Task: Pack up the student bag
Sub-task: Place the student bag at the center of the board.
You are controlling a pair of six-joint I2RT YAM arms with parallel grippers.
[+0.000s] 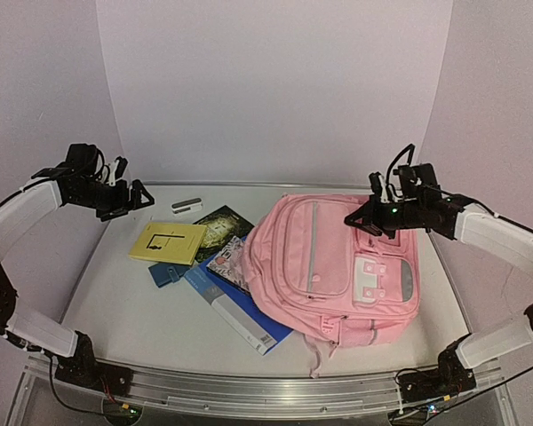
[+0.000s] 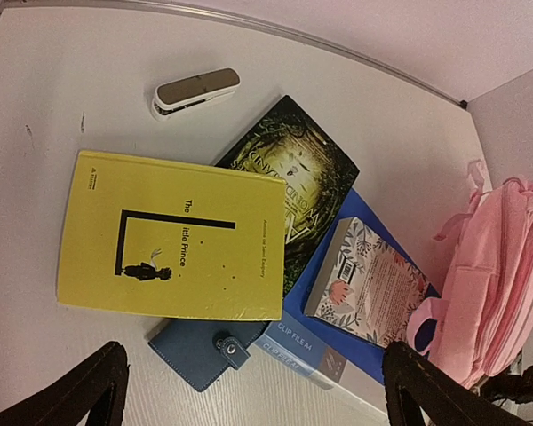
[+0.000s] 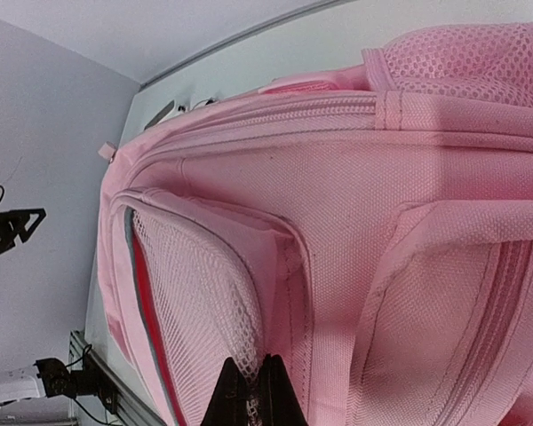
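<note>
The student bag (image 1: 338, 271), large and pink, lies flat on the right half of the table; its pink fabric and mesh side pocket (image 3: 204, 293) fill the right wrist view. My right gripper (image 3: 253, 368) is shut, with a fold of that mesh pinched between its tips, at the back of the bag, a little right of its middle. My left gripper (image 1: 138, 197) hovers high at the far left, open wide with nothing between its fingers (image 2: 258, 390). Its camera looks down on the books.
Left of the bag lie a yellow book (image 2: 169, 235), a dark green book (image 2: 293, 177), a floral book (image 2: 366, 282) on a blue clip file (image 1: 235, 306), and a blue snap wallet (image 2: 195, 348). A white-and-grey stapler (image 2: 195, 91) sits near the back wall.
</note>
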